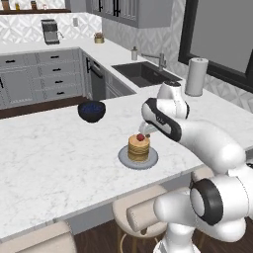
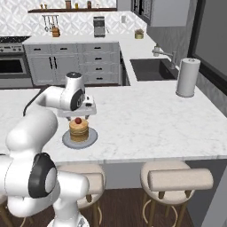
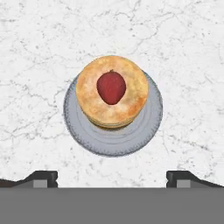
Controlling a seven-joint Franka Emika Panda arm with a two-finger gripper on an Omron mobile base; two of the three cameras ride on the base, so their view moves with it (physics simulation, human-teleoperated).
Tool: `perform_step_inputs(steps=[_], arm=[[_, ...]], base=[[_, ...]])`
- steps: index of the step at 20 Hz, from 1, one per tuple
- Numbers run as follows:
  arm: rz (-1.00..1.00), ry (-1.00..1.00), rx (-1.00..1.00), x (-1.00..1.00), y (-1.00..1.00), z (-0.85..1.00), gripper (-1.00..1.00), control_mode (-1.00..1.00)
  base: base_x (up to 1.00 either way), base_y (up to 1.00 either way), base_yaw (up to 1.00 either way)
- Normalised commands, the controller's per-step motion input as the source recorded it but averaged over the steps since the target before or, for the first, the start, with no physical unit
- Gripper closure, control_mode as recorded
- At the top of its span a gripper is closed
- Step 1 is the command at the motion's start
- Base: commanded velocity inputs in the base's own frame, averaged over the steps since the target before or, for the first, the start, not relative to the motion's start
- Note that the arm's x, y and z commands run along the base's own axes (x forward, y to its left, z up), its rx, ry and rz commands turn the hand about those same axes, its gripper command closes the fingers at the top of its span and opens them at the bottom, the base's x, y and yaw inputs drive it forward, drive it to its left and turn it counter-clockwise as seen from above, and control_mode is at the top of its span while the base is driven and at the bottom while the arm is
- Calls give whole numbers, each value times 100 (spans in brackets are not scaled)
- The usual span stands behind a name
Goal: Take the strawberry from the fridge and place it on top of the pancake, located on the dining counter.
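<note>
Clearing the hand from the topped stack.
Your gripper hangs over the plate with fingers spread wide and nothing held; the strawberry rests on the pancake on the counter. Lift straight up, jaws kept wide, so you nudge neither fruit nor bowl beyond.

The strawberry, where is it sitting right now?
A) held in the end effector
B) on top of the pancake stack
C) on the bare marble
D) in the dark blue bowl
B: the strawberry rests on the pancake, while the end effector stands open above it, with nothing between its fingertips.
</note>
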Motion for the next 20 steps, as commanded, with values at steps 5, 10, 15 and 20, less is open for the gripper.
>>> perform_step_inputs(steps=[5, 10, 15, 20], arm=[[0, -2, 5, -51, -43, 44, -100, -100], [-3, 0, 3, -44, -46, 54, -100, -100], [-4, 0, 0, -40, -36, 59, -100, -100], [-1, -12, 1, -49, -18, 17, -100, -100]], base=[[0, 0, 0], [0, 0, 0], [0, 0, 0], [0, 0, 0]])
